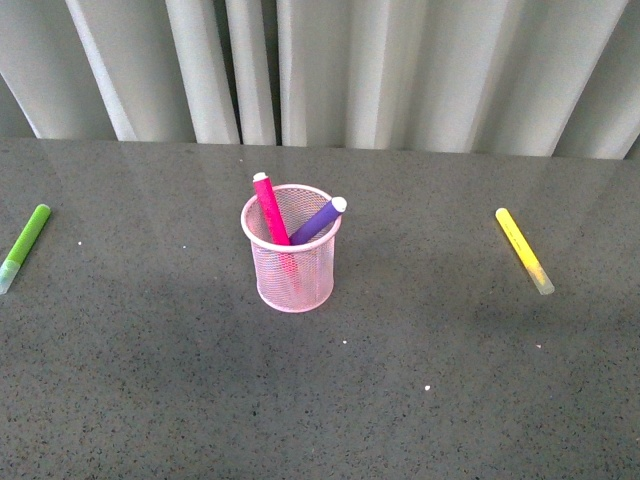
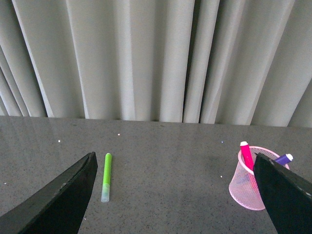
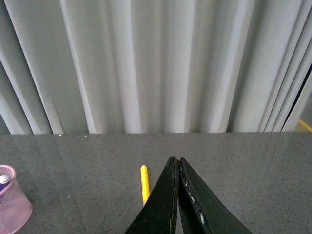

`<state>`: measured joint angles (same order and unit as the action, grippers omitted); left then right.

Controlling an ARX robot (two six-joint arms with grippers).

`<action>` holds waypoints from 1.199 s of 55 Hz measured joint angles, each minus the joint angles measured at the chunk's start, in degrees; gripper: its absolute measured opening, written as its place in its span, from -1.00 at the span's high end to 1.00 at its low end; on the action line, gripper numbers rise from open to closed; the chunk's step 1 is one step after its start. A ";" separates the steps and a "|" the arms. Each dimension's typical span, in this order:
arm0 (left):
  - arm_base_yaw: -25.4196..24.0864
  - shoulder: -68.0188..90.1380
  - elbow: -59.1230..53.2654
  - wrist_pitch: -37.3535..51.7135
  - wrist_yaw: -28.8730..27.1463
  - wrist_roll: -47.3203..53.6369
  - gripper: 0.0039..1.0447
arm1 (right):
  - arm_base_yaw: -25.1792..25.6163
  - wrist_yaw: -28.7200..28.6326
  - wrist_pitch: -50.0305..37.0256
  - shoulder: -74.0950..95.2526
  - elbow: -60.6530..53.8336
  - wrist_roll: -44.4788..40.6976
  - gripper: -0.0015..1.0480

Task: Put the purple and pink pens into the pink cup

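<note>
On a speckled grey bench (image 1: 420, 400), the near strip lies bare in the front view, with neither arm in sight there. Mid-bench stands the pink cup (image 1: 291, 270), upright, with the pink pen (image 1: 270, 208) and the purple pen (image 1: 320, 219) both standing inside it, tips leaning on opposite sides of the rim. Judged from that, the job looks complete; what remains is to pull back cleanly without knocking the cup.

The left gripper (image 2: 175, 214) has its fingers (image 2: 63, 200) spread wide and holding nothing, the cup showing just past the edge of one of them. The right gripper (image 3: 176, 195) has its fingers (image 3: 163, 204) pressed together, also empty.

A green marker (image 1: 24, 245) lies flat well off to the left near the bench edge, and a yellow marker (image 1: 524, 250) lies well off to the right. Both sit far from the cup, leaving open bench on each side. Any retreat is best kept high and away from the cup's rim, since the leaning pens stick up above it. Behind the far bench edge hangs a pale pleated curtain (image 1: 400, 70).
</note>
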<state>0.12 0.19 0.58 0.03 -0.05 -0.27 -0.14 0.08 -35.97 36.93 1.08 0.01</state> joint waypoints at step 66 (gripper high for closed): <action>0.00 -0.04 0.00 0.00 0.02 0.00 -0.88 | 0.00 0.04 35.80 -36.65 -0.09 0.04 0.93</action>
<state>0.12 0.14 0.58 0.03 -0.03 -0.27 -0.14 0.12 -0.16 0.27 0.99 0.05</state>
